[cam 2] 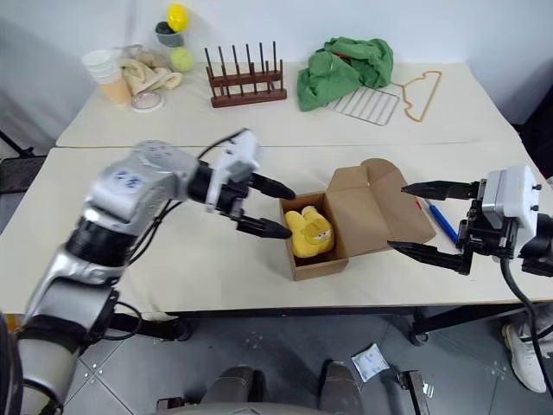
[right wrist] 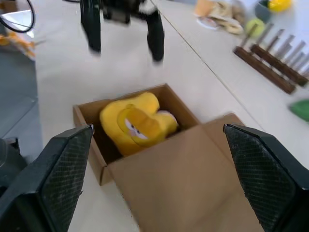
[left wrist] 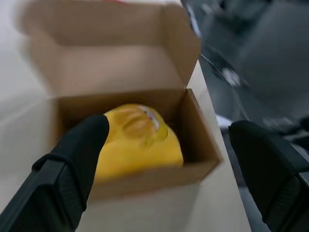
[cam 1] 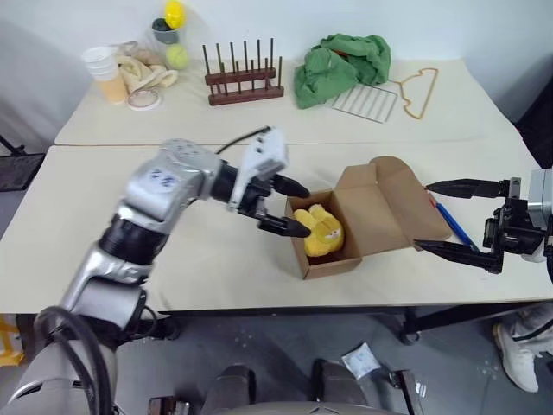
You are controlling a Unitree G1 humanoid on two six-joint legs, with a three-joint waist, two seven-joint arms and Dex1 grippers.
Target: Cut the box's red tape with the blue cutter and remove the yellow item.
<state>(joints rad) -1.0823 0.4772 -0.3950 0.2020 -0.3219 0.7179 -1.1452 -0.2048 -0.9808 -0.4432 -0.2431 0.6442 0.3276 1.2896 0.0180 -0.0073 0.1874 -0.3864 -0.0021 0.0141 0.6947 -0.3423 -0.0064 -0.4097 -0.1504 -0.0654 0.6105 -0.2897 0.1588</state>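
The box stands open at the table's middle front, its lid folded back to the right. Inside lies the yellow item, a lumpy soft thing with a face print. A sliver of the red tape shows at the lid's right edge. The blue cutter lies flat on the table just right of the lid. My left gripper is open at the box's left wall, with its lower finger over the rim beside the yellow item. My right gripper is open and empty, hovering right of the lid above the cutter.
On the back table are a wooden peg rack, a green cloth, a wire grid, a yellow hanger, stacked cups and a tennis ball. A person's shoe shows below the table's front right edge.
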